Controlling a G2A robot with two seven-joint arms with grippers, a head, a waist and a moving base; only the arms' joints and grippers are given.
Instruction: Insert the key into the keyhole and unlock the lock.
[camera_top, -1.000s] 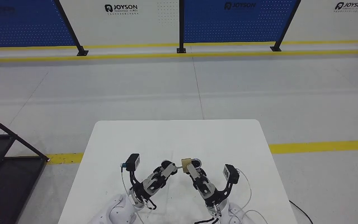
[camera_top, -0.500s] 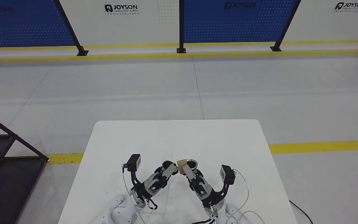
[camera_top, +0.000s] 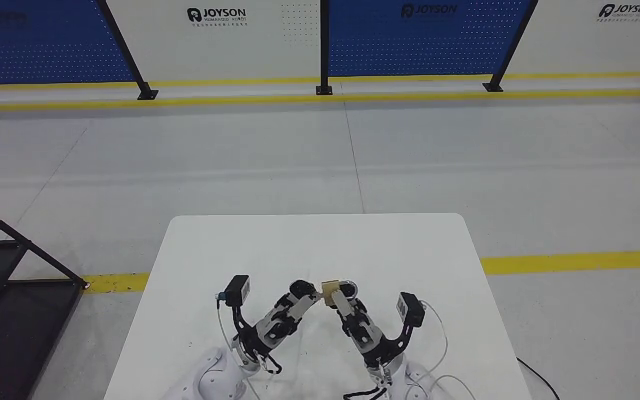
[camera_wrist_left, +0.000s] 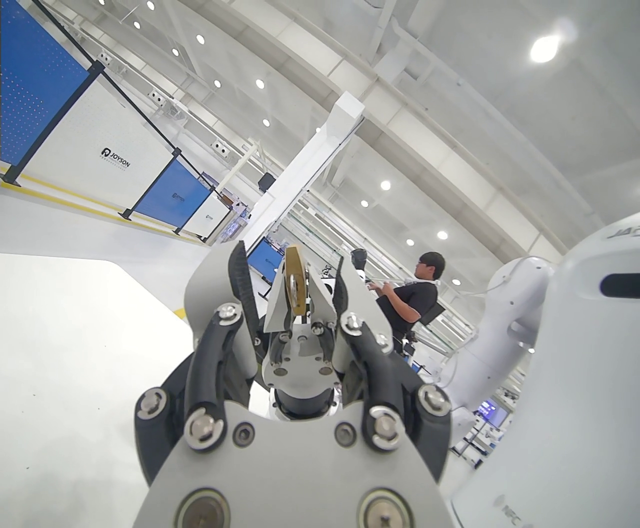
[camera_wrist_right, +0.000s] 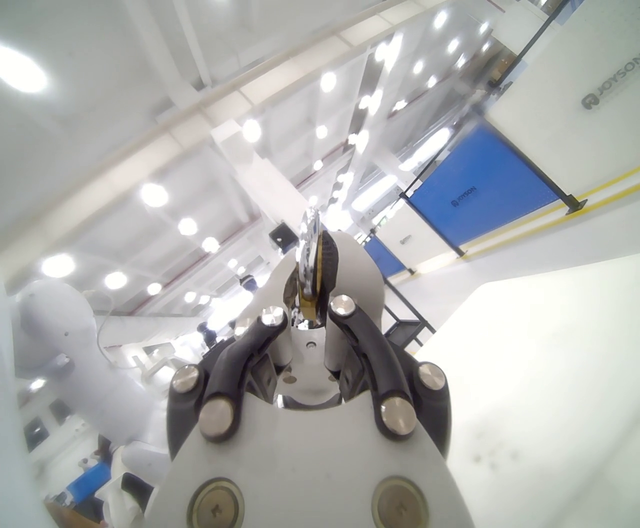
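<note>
A small brass lock (camera_top: 328, 291) hangs above the front of the white table (camera_top: 300, 240), between my two gripper tips. My right gripper (camera_top: 342, 296) is shut on it. In the right wrist view the lock (camera_wrist_right: 306, 300) sits edge-on between the closed fingers (camera_wrist_right: 327, 260), and a silver part sticks out past them; whether that is the shackle or the key I cannot tell. My left gripper (camera_top: 308, 292) faces the lock from the other side. In the left wrist view its black pads (camera_wrist_left: 240, 285) stand apart, with the brass piece (camera_wrist_left: 295, 280) between them and touching neither.
Both arms hover low over the table's near edge, wrists close together. A black frame (camera_top: 30, 270) stands on the floor off the table's left side. Blue and white fence panels (camera_top: 420, 40) line the far floor.
The right gripper has carried the lock a little to the left. The left gripper has edged toward it, so the gap between the two tips is narrower.
</note>
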